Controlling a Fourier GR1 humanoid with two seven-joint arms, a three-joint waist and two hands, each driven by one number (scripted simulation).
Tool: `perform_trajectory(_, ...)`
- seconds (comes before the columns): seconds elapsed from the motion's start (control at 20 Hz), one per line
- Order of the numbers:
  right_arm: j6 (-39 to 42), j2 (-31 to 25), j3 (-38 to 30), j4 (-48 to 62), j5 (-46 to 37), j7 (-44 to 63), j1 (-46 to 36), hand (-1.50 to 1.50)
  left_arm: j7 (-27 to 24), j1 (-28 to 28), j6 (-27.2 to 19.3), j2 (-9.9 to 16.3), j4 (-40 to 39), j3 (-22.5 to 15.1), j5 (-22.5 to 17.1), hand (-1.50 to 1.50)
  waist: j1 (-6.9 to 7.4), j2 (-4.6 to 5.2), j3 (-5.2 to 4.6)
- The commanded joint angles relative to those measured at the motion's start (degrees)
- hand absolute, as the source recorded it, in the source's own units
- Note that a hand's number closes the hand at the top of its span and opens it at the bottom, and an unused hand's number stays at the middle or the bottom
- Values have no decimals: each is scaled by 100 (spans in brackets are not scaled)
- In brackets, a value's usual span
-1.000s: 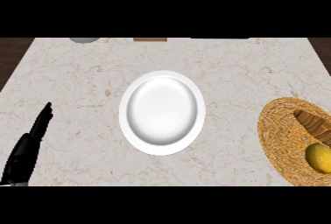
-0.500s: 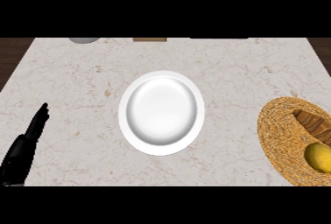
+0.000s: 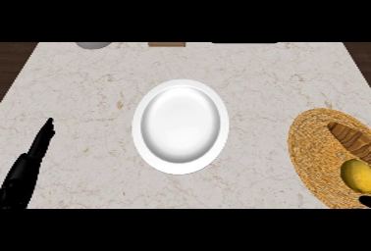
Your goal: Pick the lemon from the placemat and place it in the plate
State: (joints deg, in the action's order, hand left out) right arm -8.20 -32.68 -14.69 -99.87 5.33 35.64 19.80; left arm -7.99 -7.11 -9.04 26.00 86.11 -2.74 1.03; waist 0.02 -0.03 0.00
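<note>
Head view is showing the lemon [image 3: 355, 175] lying on the woven placemat [image 3: 315, 147] at the right edge, well apart from the white plate [image 3: 181, 126] mid-counter. Left hand [image 3: 25, 169] is resting at lower left, fingers straight and together. No writing is showing.

A pale marble desk [image 3: 94, 88] with faint tan veining fills nearly the whole view, evenly lit. Dark wood floor [image 3: 14, 54] shows past its far corners. A grey round object [image 3: 92, 45] and a brown block [image 3: 167, 44] sit at the far edge.
</note>
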Motion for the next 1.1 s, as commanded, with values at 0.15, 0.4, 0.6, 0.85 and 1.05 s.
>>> perform_trajectory(0.15, 499, 310, 35, 616, -249, -184, -488, -150, 198, 277, 413, 65, -46, 459, -24, 0, -5, 1, 0)
perform_trajectory(0.4, 728, 553, -159, 824, -538, -256, -527, -150, 150, -85, 300, -360, 295, 440, 355, 0, -3, -2, 0)
perform_trajectory(0.6, 893, 678, -326, 1349, -624, -611, -764, -150, -119, 17, 659, -278, 28, 711, 346, 0, -1, -1, 0)
perform_trajectory(0.85, 878, 910, -292, 1857, -1016, -1072, -1022, -150, 17, -104, 443, -691, 215, 490, 828, 0, 8, 1, 1)
perform_trajectory(1.05, 489, 1229, -229, 2016, -1126, -1310, -1493, 150, -46, -88, 582, -712, 32, 625, 742, 0, 19, 2, 1)
